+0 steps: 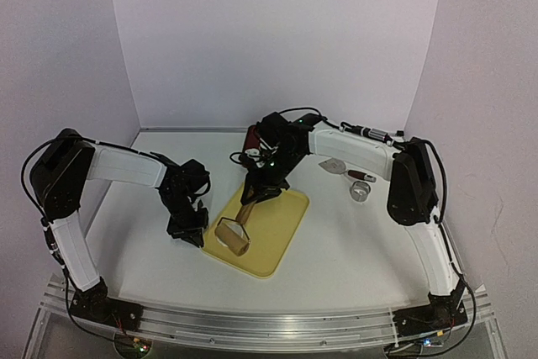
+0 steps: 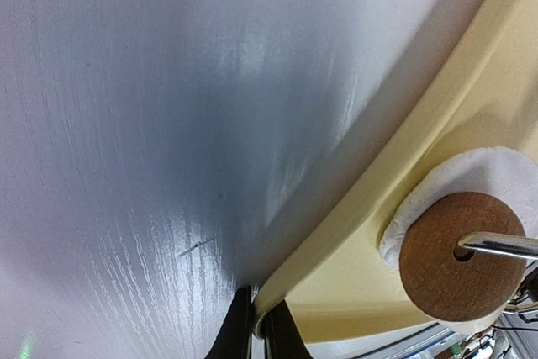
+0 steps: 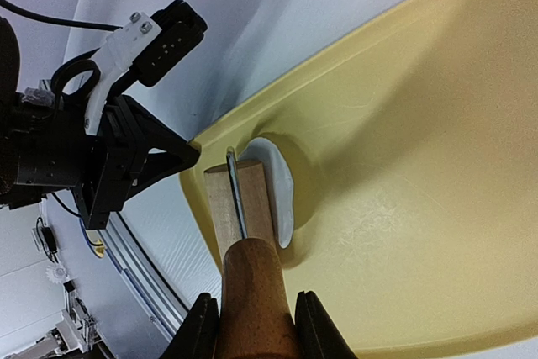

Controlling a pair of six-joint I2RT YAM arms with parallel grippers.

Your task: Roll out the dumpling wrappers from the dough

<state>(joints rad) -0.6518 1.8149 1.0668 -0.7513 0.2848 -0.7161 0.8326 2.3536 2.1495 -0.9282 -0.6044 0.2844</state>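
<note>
The yellow board (image 1: 277, 224) lies in the middle of the table. My right gripper (image 3: 252, 325) is shut on the wooden handle of a rolling pin (image 3: 250, 292), whose wooden roller (image 1: 233, 237) rests on the board's near left part. The white dough (image 3: 282, 191) clings to the roller's side as a flattened patch; it also shows in the left wrist view (image 2: 471, 174), wrapped round the roller's end (image 2: 458, 266). My left gripper (image 2: 256, 329) is shut on the board's left rim (image 2: 353, 208). No round wrappers show.
A small metal ring cutter (image 1: 361, 192) stands right of the board. A scraper with a wooden handle (image 1: 343, 169) lies behind it. A dark red object (image 1: 251, 138) sits behind the right gripper. White walls close the back and sides.
</note>
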